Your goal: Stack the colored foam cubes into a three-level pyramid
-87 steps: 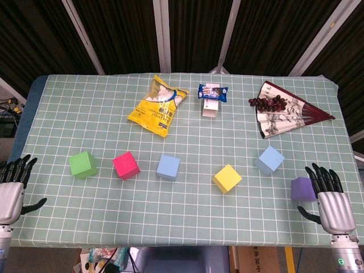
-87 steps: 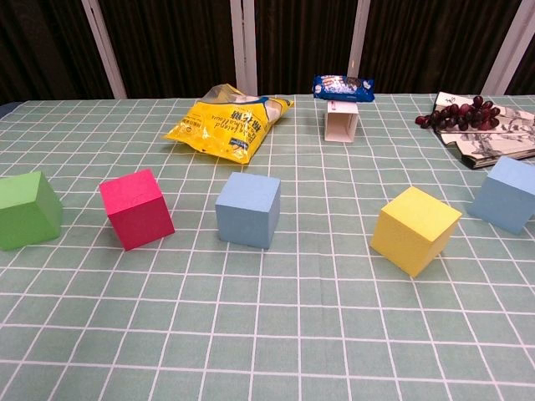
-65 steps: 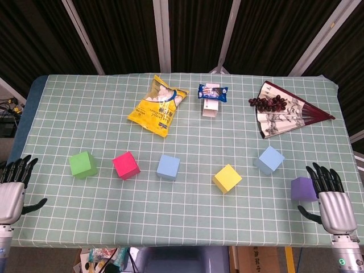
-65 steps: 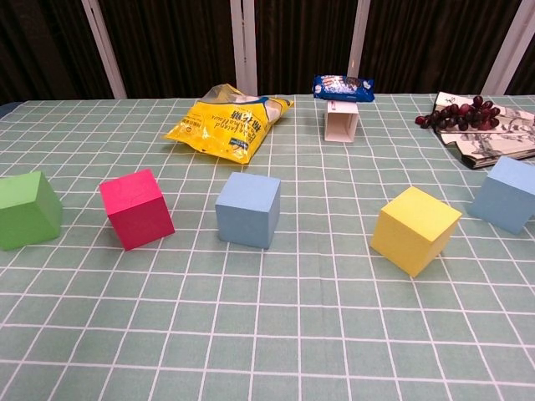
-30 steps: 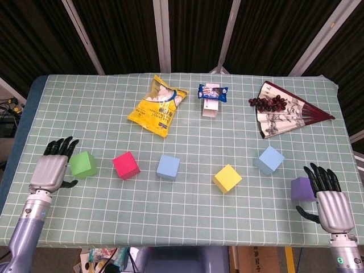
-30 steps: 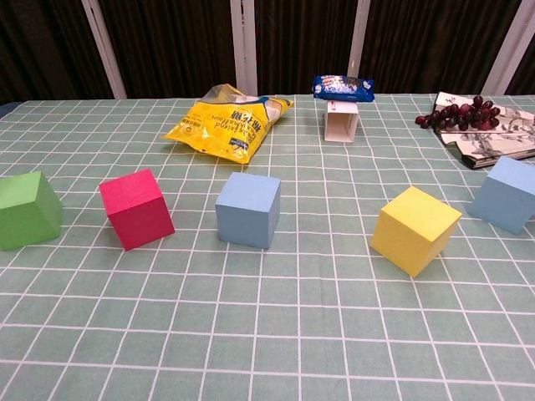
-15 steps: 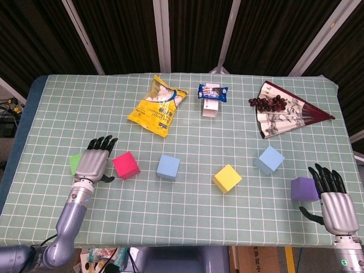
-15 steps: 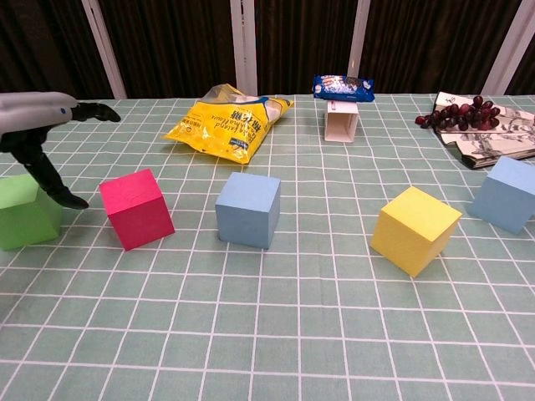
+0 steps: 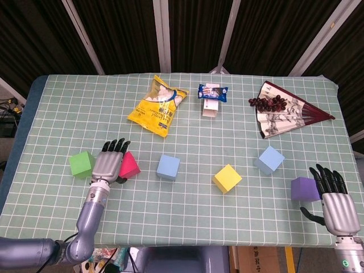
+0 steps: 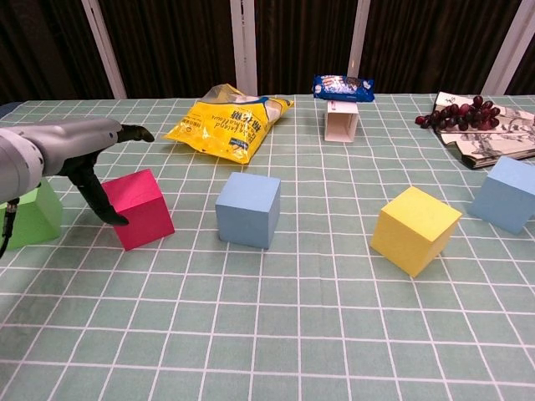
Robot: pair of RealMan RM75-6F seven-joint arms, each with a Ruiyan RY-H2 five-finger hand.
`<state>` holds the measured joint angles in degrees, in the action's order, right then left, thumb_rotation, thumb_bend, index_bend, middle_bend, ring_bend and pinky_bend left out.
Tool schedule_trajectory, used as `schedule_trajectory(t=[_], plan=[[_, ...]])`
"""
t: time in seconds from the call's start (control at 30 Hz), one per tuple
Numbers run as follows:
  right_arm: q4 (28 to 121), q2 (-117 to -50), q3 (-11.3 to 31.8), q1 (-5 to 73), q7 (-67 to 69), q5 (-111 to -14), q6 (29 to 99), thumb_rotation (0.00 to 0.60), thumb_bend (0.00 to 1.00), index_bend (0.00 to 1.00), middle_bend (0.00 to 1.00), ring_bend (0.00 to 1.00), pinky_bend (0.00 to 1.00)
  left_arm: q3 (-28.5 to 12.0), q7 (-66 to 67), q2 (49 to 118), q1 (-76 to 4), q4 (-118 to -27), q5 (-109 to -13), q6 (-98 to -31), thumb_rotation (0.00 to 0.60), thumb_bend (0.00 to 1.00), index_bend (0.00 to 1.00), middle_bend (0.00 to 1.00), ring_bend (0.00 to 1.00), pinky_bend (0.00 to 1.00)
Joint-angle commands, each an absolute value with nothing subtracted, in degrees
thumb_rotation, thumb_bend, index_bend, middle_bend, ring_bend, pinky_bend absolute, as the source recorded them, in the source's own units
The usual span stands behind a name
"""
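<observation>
Left hand (image 9: 107, 164) spread and empty over red cube (image 9: 129, 165); right hand (image 9: 335, 207) spread, empty, beside purple cube (image 9: 303, 189).

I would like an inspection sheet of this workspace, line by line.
Surface: green checked tablecloth, flat.
Job's things: green cube, red cube, blue cube, yellow cube, second blue cube, purple cube; none stacked.
Clutter: yellow snack bag, cookie pack on a small box, fan with grapes.
Hands: left hand open over the red cube; right hand open beside the purple cube.
Cables: some off the table's left edge.
Surroundings: dark curtains.
</observation>
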<state>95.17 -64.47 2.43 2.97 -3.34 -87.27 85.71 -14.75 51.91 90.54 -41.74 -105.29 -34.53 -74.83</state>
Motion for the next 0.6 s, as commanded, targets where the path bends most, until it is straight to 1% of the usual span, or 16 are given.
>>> schedule_trajectory(t=[0.03, 0.13, 0.27, 0.6], plan=[[95.23, -64.47, 2.44, 2.99, -3.36, -87.23, 85.64, 0.600, 0.17, 0.00, 0.00, 0.00, 0.00, -14.54, 51.77, 91.73, -42.52, -103.95, -34.16, -74.74, 0.600, 0.17, 0.00, 0.00, 0.00, 0.00], [95.35, -64.47, 2.40, 3.00, -3.35, -87.15, 85.50, 0.600, 0.17, 0.00, 0.00, 0.00, 0.00, -14.48, 51.43, 92.60, -42.99, -102.45, -34.23, -74.84, 0.600, 0.19, 0.00, 0.01, 0.00, 0.00], [95.44, -64.43, 2.33, 2.97, -3.34, -87.25, 85.50, 0.600, 0.17, 0.00, 0.00, 0.00, 0.00, -14.57, 50.72, 92.64, -43.29, -100.69, -34.17, -74.56, 0.600, 0.19, 0.00, 0.01, 0.00, 0.00], [95.74, -64.43, 2.31, 3.05, -3.44, -86.85, 84.99, 0.600, 0.17, 0.00, 0.00, 0.00, 0.00, -15.43, 49.95, 89.10, -43.96, -98.15, -32.89, -72.78, 0.600, 0.19, 0.00, 0.01, 0.00, 0.00]])
